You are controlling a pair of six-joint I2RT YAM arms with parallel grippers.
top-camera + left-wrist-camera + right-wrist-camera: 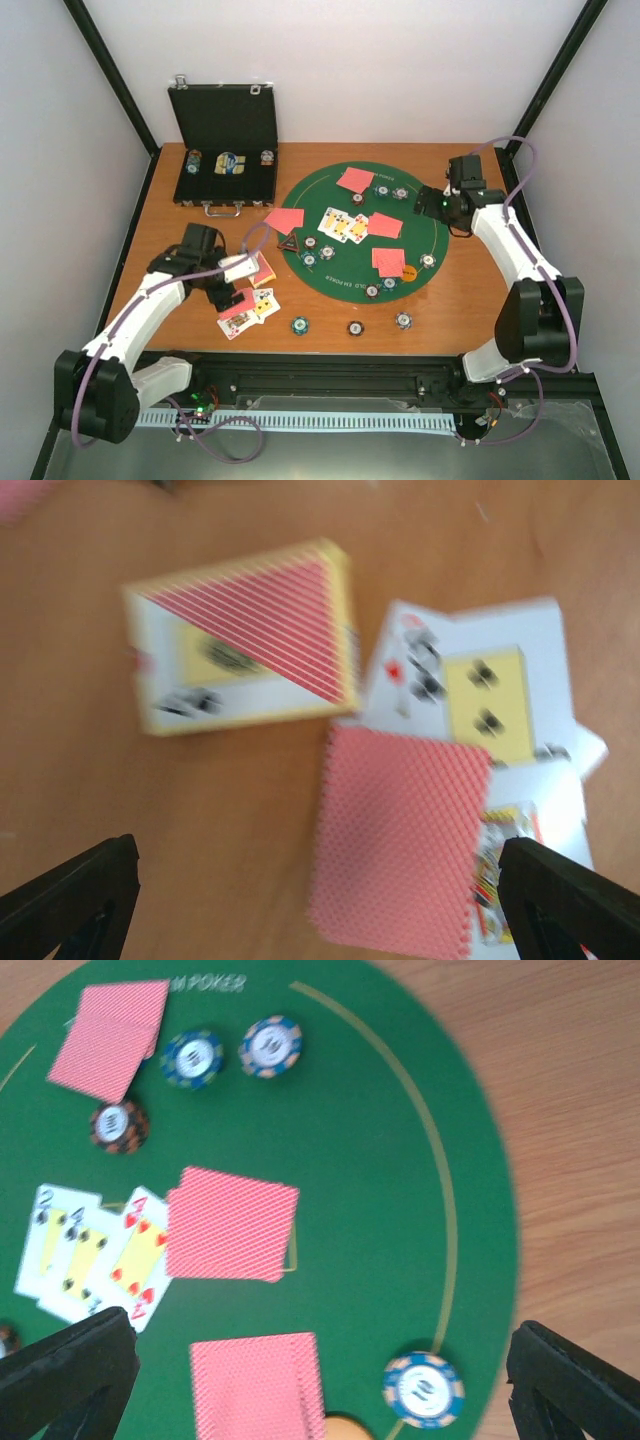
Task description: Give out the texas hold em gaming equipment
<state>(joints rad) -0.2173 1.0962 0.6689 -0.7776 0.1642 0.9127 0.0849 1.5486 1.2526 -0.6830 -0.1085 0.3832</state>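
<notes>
on the near wood, loose cards: a small pile, one red back on top of face-up ones, with the card box just beside; this view is blurred.
risk at the pile: i think a thin card lying flat gives the fingers no edge. a descent here can push the pile, take two cards together, or bump the box.
risk at the three chips: they lie in a row on bare wood, in front of the green mat. a low sweep of an arm can scatter them.
risk on the mat: red-backed cards touch the face-up cards, and a rim chip sits at the edge. a finger that comes down crooked can drag one card over its neighbour.
left arm: forearm reaches forward and inward, wrist bent down.
left gripper: spread wide over the pile, holding nothing.
right arm: raised, reaching inward over the mat's right side.
right gripper: fingers far apart, empty, above the mat cards.
far corner: the black case stands with its lid up, some pieces inside, too small to name.
</notes>
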